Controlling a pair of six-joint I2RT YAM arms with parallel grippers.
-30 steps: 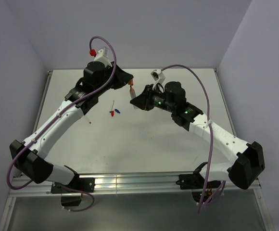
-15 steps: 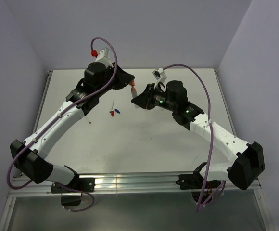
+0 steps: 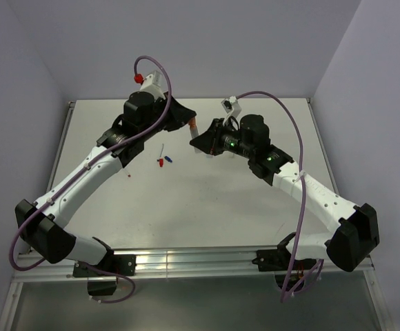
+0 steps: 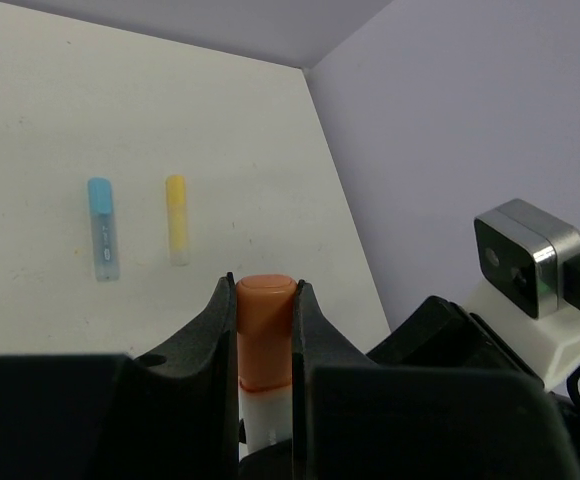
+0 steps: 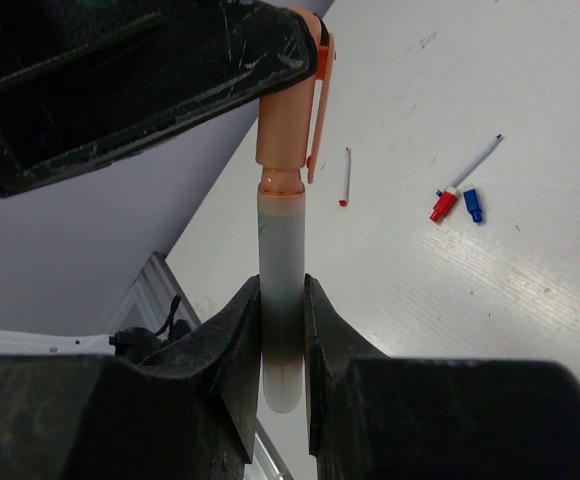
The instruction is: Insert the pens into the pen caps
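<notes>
My left gripper (image 4: 265,290) is shut on an orange pen cap (image 4: 266,330), which stands upright between its fingers. In the right wrist view that orange cap (image 5: 285,130) sits on the end of a pale translucent pen (image 5: 281,260). My right gripper (image 5: 282,300) is shut on the pen's barrel. From above, the two grippers meet over the far middle of the table at the orange cap (image 3: 193,126). A blue-topped pen (image 4: 102,228) and a yellow pen (image 4: 176,218) lie side by side on the table.
A red cap (image 5: 443,205) on a thin white stick, a dark blue cap (image 5: 473,205) and a thin red-tipped stick (image 5: 346,177) lie on the white table (image 3: 207,200). The right wrist camera (image 4: 525,255) is close beside my left gripper.
Both grippers have shifted a little to the right and closer together, with the orange cap and the pen between them. Neither grip has changed.
</notes>
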